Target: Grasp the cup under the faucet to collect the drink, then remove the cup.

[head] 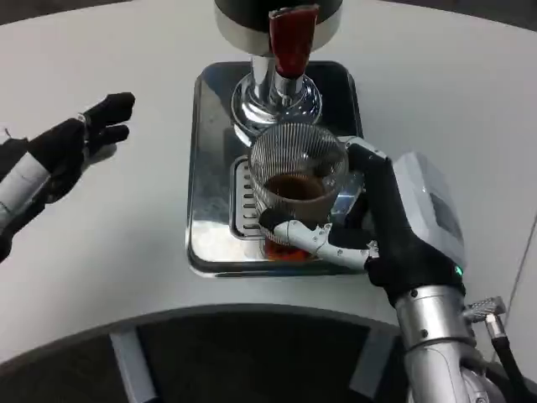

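From the head view I see my right hand (pixel 382 222) wrapped around the ribbed glass cup (pixel 298 180), dark drink inside, above the steel drip tray (pixel 210 168) below the red faucet (pixel 292 38); my left hand (pixel 80 143) hovers apart, fingers loosely extended, empty

Legible text, labels, brands, numbers, signs: none. No readable marking stands on any surface in the head view.
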### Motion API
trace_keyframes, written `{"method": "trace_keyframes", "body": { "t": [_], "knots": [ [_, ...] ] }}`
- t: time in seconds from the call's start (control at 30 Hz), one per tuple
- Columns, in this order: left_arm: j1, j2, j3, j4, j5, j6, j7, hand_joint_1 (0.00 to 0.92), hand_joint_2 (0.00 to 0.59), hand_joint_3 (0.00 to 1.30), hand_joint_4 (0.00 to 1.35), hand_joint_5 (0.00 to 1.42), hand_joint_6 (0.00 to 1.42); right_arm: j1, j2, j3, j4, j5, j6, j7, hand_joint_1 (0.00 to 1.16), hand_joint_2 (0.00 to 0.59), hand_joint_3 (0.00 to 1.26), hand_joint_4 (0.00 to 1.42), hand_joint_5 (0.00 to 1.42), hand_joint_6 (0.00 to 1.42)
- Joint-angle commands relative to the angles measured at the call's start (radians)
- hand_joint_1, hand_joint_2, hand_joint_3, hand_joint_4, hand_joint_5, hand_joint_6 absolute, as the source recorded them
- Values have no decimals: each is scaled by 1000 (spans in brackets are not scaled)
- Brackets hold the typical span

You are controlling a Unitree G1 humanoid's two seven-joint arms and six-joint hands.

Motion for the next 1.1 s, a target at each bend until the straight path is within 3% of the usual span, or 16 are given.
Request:
{"method": "trace_keyframes", "body": {
  "t": [0.03,0.7,1.1],
  "knots": [
    [43,-18,-27,-34,28,-54,5,0,83,48,0,2,0,25,-5,6,-73,-20,-5,18,955,245,906,1035,1150,1365],
    [135,-44,-127,-158,150,-230,46,0,72,0,0,0,0,118,-28,25,-229,-48,-6,123,955,245,906,1035,1163,1389],
    [202,-44,-136,-196,190,-318,77,0,50,0,0,0,0,169,-51,27,-305,-45,-17,186,955,245,906,1029,1164,1393]
  ]
}}
